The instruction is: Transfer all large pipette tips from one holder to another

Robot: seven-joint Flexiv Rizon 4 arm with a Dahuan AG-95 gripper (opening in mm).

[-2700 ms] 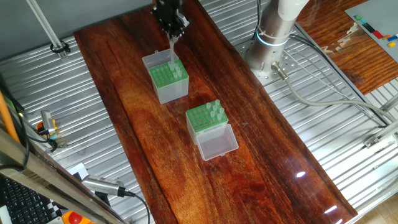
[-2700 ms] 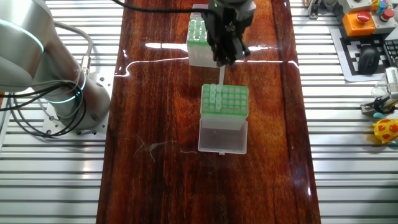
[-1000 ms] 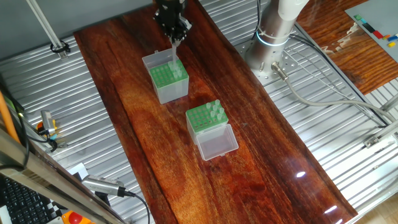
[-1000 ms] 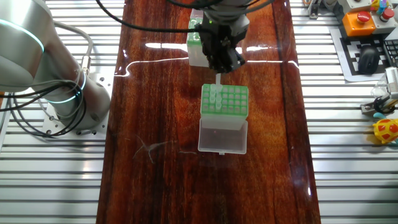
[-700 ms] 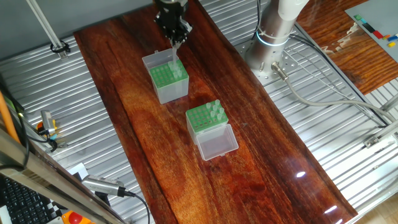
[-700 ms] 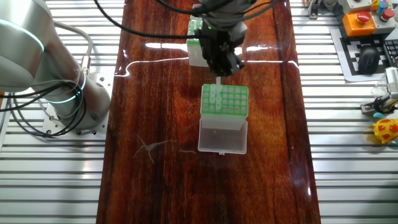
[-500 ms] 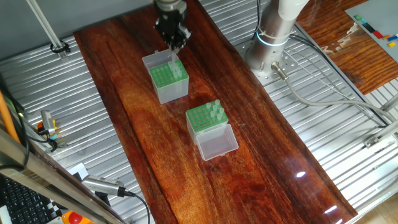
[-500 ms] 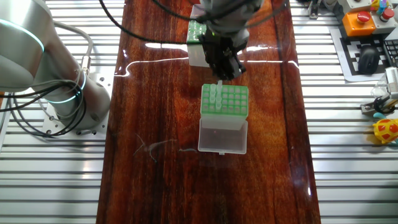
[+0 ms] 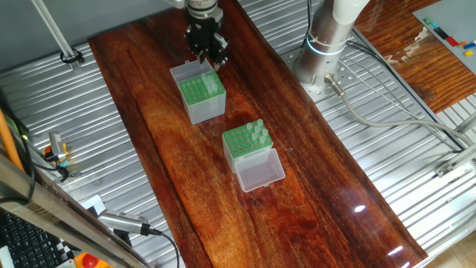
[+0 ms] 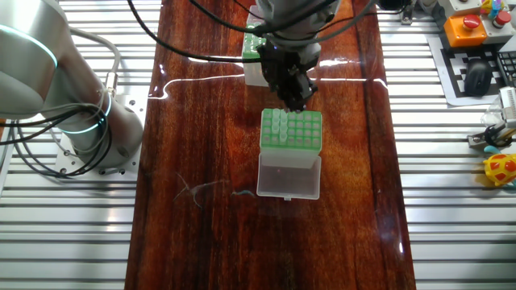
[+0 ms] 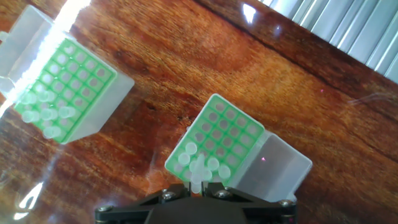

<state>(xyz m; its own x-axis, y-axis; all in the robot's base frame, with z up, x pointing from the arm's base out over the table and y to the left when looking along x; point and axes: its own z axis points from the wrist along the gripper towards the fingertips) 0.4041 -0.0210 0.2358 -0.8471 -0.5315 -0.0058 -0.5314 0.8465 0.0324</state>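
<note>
Large pipette tips [image 11: 46, 115], going left to right in the hand view: a bunch of them sits in the near-left corner of the clear-sided holder [image 11: 68, 81], well off to the left of the gripper [image 11: 198, 185]. The rest are clustered in the near corner of the other holder [image 11: 224, 134], right under the fingers. One tip's open top pokes up just where the two jaws meet. The jaws look partly open, but I honestly can't tell whether they're pinching that tip or just sitting above it. Further right is that holder's whitish lid [image 11: 277, 168], flipped open above the wooden table [image 11: 186, 56]. From the other fixed view, the gripper [image 10: 295, 98] hangs just over the holder's far edge.
</note>
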